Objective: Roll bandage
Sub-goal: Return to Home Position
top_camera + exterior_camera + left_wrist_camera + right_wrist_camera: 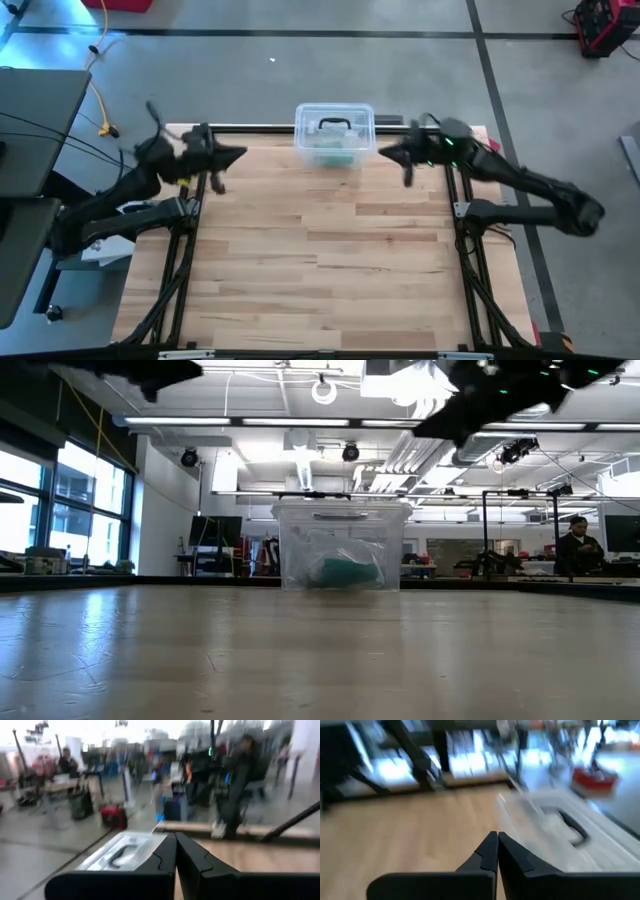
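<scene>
Sitting at 12 o'clock: bin (pixel 303 118) lidded, bandage (pixel 338 153) inside — packing done; left gripper (pixel 238 154), right gripper (pixel 386 154) pinched together, empty — only parking left.

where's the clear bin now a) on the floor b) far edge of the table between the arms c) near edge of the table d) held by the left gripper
B: the clear bin sits on the table at its far edge, left gripper and right gripper either side, neither touching it.
</scene>
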`<state>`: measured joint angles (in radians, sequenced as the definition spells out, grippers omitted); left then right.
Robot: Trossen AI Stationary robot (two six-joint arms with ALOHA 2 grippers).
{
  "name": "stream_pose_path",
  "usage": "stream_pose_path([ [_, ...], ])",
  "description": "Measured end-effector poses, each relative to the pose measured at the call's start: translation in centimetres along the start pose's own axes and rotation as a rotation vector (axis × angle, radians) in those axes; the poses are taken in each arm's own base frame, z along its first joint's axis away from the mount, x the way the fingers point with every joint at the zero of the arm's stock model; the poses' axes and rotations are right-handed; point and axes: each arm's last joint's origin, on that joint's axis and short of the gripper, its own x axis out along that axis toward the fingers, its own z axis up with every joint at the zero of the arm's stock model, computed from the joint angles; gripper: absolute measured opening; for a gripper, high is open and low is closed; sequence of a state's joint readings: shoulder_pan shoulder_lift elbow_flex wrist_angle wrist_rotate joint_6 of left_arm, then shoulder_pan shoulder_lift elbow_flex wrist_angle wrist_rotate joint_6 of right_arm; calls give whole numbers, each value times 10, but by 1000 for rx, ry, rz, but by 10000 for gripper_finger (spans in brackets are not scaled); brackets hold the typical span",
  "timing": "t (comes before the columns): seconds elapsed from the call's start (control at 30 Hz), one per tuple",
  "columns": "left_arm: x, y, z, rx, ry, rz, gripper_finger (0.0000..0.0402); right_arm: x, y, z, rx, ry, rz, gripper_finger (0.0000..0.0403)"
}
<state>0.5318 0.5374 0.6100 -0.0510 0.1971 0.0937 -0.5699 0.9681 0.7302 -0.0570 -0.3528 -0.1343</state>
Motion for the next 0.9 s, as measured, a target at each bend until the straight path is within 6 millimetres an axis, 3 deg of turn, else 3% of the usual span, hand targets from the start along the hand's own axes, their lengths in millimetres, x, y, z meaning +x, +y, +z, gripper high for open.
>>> stream_pose_path([
  [0.13, -22, -10, -37, -94, -103, 18, 1, -33, 19, -29, 37, -203, 53, 0],
  [0.27, -32, -14, -70, -166, -105, 37, 1, -51, 32, -63, 82, -328, 125, 0],
  [0.5, -30, -20, -119, -191, -39, 72, 0, -64, 42, -107, 154, -410, 130, 0],
  [0.67, -27, -25, -132, -193, -81, 43, 0, -62, 44, -131, 179, -416, 137, 0],
  [0.9, -25, -31, -138, -199, -74, 12, 0, -64, 45, -131, 146, -411, 141, 0],
])
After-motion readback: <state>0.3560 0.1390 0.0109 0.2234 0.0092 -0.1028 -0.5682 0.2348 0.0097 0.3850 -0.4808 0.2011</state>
